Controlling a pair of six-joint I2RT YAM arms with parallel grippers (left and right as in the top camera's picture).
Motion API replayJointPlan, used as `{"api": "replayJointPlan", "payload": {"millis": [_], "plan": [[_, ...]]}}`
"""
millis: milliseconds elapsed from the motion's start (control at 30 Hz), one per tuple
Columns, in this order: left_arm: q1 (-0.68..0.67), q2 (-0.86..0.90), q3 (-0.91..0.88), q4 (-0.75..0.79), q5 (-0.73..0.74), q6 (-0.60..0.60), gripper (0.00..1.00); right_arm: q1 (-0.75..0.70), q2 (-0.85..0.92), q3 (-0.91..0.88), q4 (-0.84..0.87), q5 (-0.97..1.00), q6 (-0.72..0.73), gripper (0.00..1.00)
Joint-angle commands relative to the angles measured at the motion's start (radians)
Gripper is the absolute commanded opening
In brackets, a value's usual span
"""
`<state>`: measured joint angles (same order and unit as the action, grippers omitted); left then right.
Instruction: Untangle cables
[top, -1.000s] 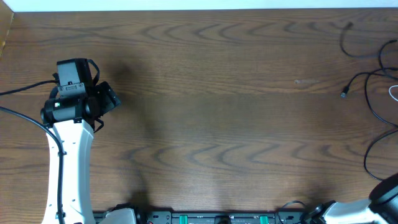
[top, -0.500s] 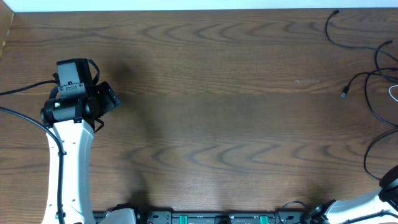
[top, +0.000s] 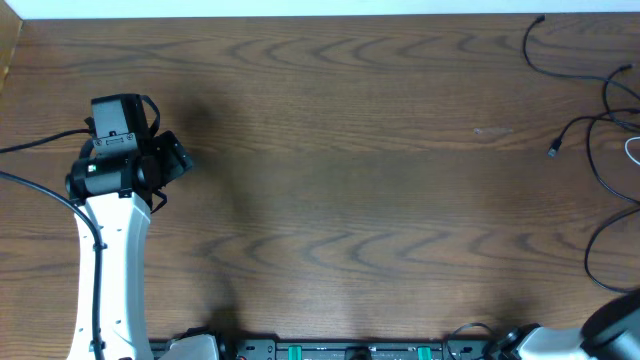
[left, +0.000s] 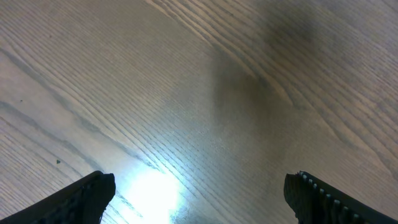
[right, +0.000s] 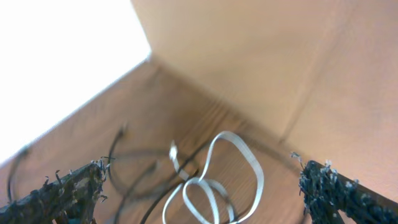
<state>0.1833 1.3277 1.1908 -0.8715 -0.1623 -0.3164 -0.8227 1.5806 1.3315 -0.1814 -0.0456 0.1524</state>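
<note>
Thin black cables (top: 592, 135) lie in loose loops at the table's far right edge, one small plug end (top: 553, 151) pointing left. Another black cable (top: 533, 45) curls near the top right corner. A bit of white cable (top: 632, 148) shows at the right edge. In the right wrist view the white cable (right: 239, 158) loops over black cables (right: 121, 155) below my open right gripper (right: 202, 186), which holds nothing. My left gripper (left: 199, 193) is open over bare wood at the table's left, far from the cables.
The left arm (top: 110, 250) reaches up along the left side of the wooden table (top: 350, 200). Part of the right arm (top: 612, 320) shows in the bottom right corner. A tan wall (right: 261, 56) stands just to the right of the cable pile.
The black cable end near the top right corner has shifted left and toward the back edge. The right arm has moved within the bottom right corner. The left arm has not moved.
</note>
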Motion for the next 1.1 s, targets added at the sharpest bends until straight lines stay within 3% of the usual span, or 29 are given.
{"api": "replayJointPlan", "payload": {"millis": [0,267,400,600,933,1067], "plan": [[0.005,0.005,0.004,-0.004,-0.006,0.009,0.92,-0.004,-0.099,0.013,-0.019,0.148,0.119,0.99],[0.005,0.005,0.004,-0.007,-0.006,0.012,0.92,0.028,-0.225,0.013,-0.173,-0.009,0.245,0.99],[0.005,0.005,0.004,-0.013,-0.006,0.046,0.92,0.086,-0.257,0.013,-0.252,-0.086,0.211,0.9],[0.005,0.002,0.004,-0.015,-0.006,0.046,0.92,0.181,-0.371,0.013,-0.355,-0.014,0.171,0.9],[0.005,-0.13,0.004,-0.025,-0.017,0.035,0.92,0.215,-0.776,-0.036,-0.589,0.022,0.057,0.95],[0.005,-0.243,0.004,-0.037,-0.064,0.031,0.92,0.215,-0.978,-0.107,-0.608,-0.007,0.071,0.94]]}}
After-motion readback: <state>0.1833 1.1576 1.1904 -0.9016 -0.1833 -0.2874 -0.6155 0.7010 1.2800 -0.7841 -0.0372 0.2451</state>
